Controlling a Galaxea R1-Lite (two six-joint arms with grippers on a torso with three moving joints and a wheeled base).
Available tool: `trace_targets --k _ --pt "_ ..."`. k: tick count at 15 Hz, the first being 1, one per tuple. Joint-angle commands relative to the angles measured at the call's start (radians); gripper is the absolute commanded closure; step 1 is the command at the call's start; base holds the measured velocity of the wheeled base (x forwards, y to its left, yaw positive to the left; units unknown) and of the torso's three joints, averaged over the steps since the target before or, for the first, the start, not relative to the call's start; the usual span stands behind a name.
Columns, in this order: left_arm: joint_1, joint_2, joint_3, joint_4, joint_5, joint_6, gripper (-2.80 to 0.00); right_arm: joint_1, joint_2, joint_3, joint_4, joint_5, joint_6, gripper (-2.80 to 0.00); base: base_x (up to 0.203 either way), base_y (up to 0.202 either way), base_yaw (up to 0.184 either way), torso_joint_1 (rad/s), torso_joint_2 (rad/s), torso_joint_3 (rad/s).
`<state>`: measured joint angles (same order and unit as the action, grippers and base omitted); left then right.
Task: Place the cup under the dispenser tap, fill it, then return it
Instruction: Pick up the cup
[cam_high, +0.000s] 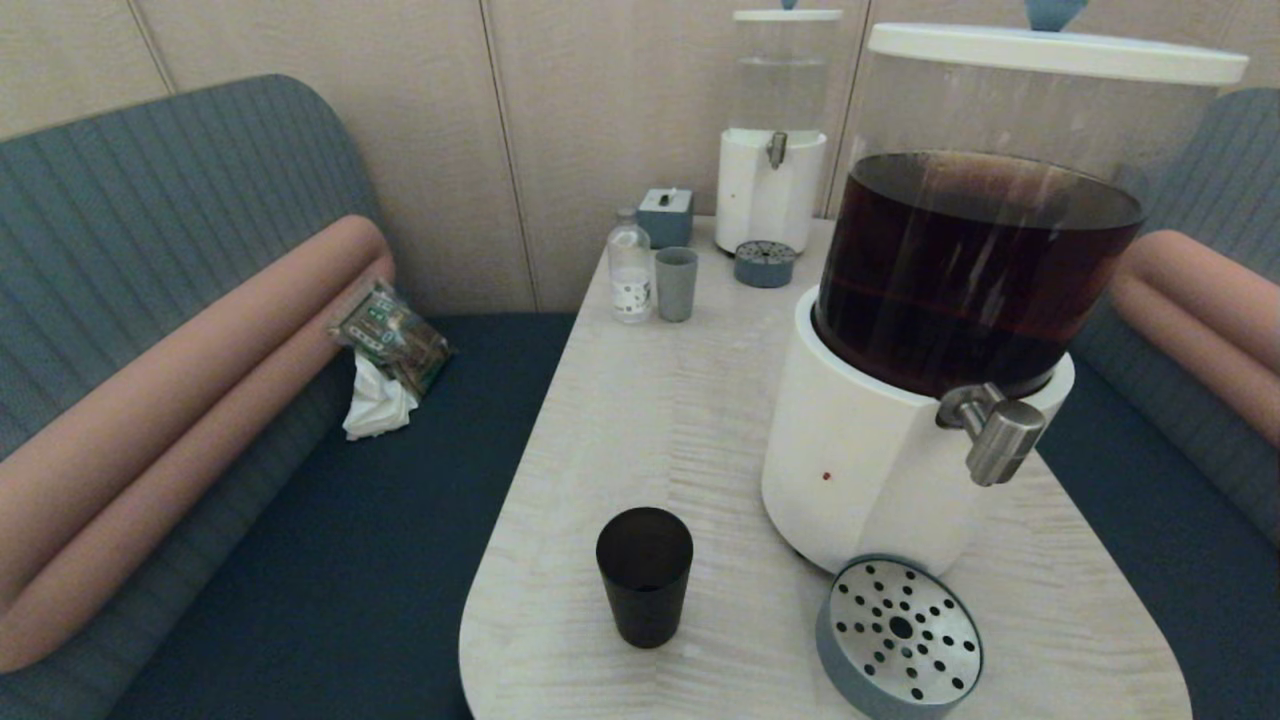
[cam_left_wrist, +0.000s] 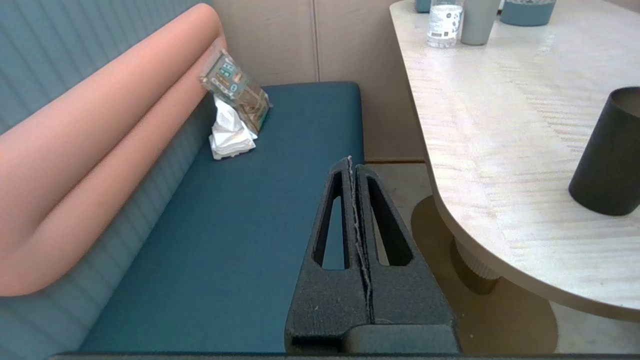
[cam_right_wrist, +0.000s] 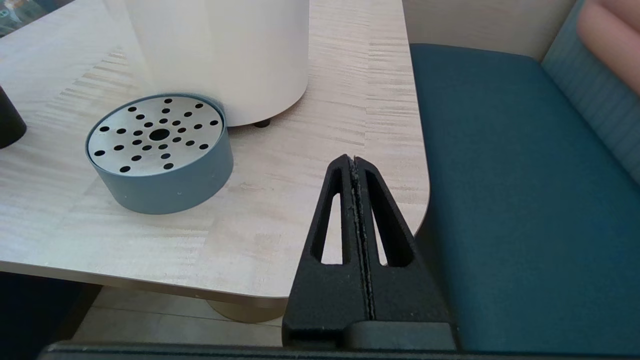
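The black matte tapered cup (cam_high: 644, 575) stands upright and untouched near the rounded front edge of the pale wood-grain table (cam_high: 680, 400), to the left of the grey-blue round drip tray with its perforated steel plate (cam_high: 899, 637); the cup is apart from the tray and not yet under the tap. The left gripper (cam_left_wrist: 354, 162) is off the table's left side over the dark blue bench seat (cam_left_wrist: 240, 215), fingers pressed together with nothing between them; the right gripper (cam_right_wrist: 352, 161) sits at the table's right front corner, likewise closed and empty. Risks from here, as judgement: a closed gripper must open before approach, or it will knock the light, narrow-based cup over or off the nearby table edge; a squeeze high on the taper may let the cup slip; the brushed-steel cylindrical dispenser tap (cam_high: 998, 435) overhangs the tray from the large white-based dispenser of dark brown liquid (cam_high: 960, 300), so a cup set off-centre would let liquid miss it, and a raised rim may strike the spigot. Count, near to far from the cup: one black cup, two drip trays (second (cam_high: 765, 264) at the far dispenser), two dispensers (far one (cam_high: 772, 150) with clear liquid), one small grey-blue cup (cam_high: 676, 284), one clear bottle (cam_high: 630, 270), one small grey-blue box (cam_high: 666, 216).
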<state>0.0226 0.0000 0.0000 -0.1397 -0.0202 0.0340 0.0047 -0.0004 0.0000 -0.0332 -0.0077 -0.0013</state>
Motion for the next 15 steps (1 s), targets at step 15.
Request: trace_targets --k 15 --pt "-0.247 0.492 -0.565 0.077 -0.333 -0.063 0.00 0.001 -0.003 0.009 -0.001 0.000 0.000 0.00 0.000 0.000 0.000 0.000 0.00 0.000"
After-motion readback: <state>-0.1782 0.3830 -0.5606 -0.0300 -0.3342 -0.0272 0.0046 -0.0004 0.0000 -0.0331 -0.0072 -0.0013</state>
